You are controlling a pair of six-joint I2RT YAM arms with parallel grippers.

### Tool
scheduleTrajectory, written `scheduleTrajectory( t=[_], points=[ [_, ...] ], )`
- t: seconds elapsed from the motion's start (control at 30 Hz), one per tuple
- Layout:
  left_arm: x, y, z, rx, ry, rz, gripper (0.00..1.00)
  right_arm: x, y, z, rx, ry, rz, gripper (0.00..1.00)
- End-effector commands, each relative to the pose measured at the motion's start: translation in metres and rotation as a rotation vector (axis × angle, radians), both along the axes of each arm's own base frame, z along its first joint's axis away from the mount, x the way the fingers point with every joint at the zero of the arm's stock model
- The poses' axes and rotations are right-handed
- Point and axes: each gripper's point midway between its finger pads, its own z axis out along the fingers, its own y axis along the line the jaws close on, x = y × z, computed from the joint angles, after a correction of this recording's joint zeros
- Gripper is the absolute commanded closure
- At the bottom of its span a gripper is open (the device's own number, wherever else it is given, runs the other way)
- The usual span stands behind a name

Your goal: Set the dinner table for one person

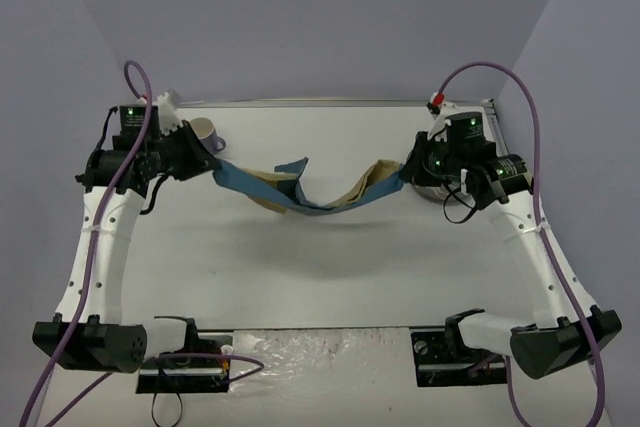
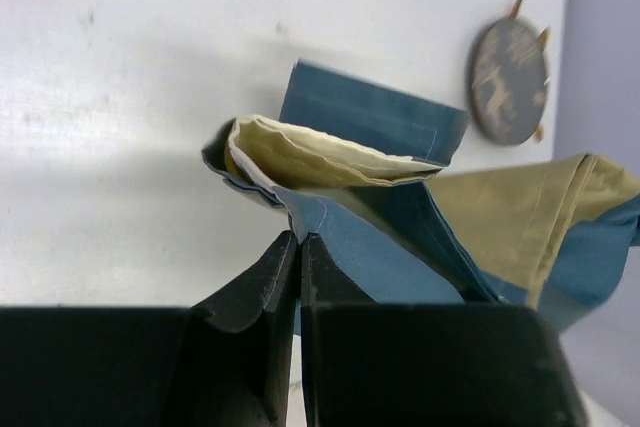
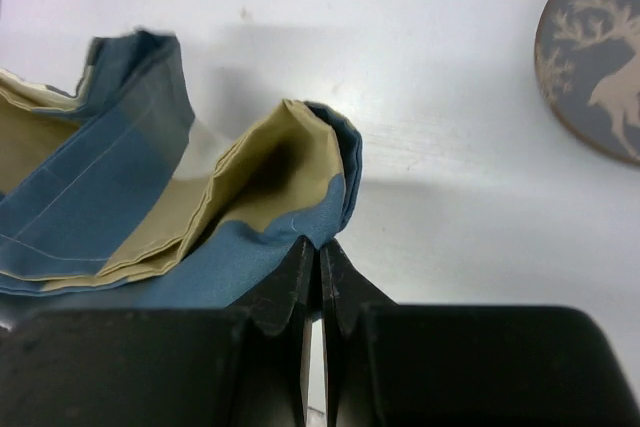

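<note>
While the cloth is hanging between both arms: the blue-and-tan placemat [image 1: 300, 192] is sagging in a twisted swag over the counter [image 1: 320, 277]. Its low middle is hanging clear of the surface.
Left claw [image 1: 207, 161]: pinching one end of the placemat. The left wrist view is showing the jaws almost fully together, with folded layers bunching just past the tips.
Right claw [image 1: 404, 175]: pinching the other end the same way, jaws nearly closed and a doubled-over corner puffing up beyond them.
Counter: lying white and flat under everything, with lilac walls around it. The widest bare stretch is sitting on the near side of the swag, toward the arm bases.
Step in hand: judging by the hang, both arms are looking to spread the placemat flat as the base of the setting.
Doing it well: the cloth is showing a twist and extra folds, so the claws are needing to draw apart evenly until the sag is pulling out. Then they should be lowering together, level, toward the near bare stretch. Each is gripping several layers, so letting go early is likely leaving a crumpled end.
Mug [image 1: 203, 131]: standing just behind the left claw, close enough that a sweeping cloth edge is risking a knock.
Deer-patterned plate [image 3: 600, 57]: lying near the right claw, mostly hidden under that arm from above, and wanting clearance too.
</note>
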Motion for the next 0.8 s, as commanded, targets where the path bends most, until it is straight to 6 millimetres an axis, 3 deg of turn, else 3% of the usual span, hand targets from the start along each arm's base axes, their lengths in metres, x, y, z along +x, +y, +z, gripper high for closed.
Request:
scheduleTrajectory(
  t=[0.0,0.07,0.13,0.2,0.3,0.33,0.4,0.47,0.6,0.67,0.7,0.77],
  points=[
    [0.053,0.010,0.040,-0.043,-0.099,0.096,1.00,0.056,-0.019,0.051,0.036,-0.135,-0.151,1.00],
    [0.068,0.004,0.029,-0.085,-0.042,0.082,1.00,0.071,-0.025,0.041,0.045,-0.104,-0.176,1.00],
    [0.067,-0.003,0.008,-0.103,0.025,0.052,1.00,0.070,-0.025,0.008,0.036,-0.019,-0.151,1.00],
    [0.054,0.000,-0.017,-0.079,0.058,0.050,1.00,0.049,-0.021,-0.034,0.017,0.082,-0.105,1.00],
    [0.031,0.018,-0.049,0.019,0.115,0.088,1.00,0.019,-0.025,-0.075,-0.041,0.165,-0.073,1.00],
    [0.022,0.018,-0.059,0.028,0.140,0.075,1.00,0.010,-0.023,-0.084,-0.052,0.188,-0.062,1.00],
    [0.012,0.013,-0.067,0.014,0.159,0.045,1.00,0.001,-0.018,-0.084,-0.049,0.186,-0.049,1.00],
    [0.008,0.012,-0.061,0.011,0.134,0.042,1.00,-0.001,-0.013,-0.070,-0.025,0.154,-0.048,1.00],
    [0.018,0.009,-0.010,-0.010,0.008,0.031,1.00,0.018,-0.001,-0.011,0.022,0.026,-0.033,1.00],
    [0.023,0.009,0.006,-0.010,-0.026,0.031,1.00,0.029,0.004,0.014,0.032,-0.028,-0.029,1.00],
    [0.027,0.009,0.019,-0.009,-0.056,0.030,1.00,0.031,0.004,0.019,0.036,-0.038,-0.029,1.00],
    [0.035,0.008,0.059,-0.015,-0.136,0.024,1.00,0.044,0.010,0.055,0.061,-0.111,-0.028,1.00]
  ],
)
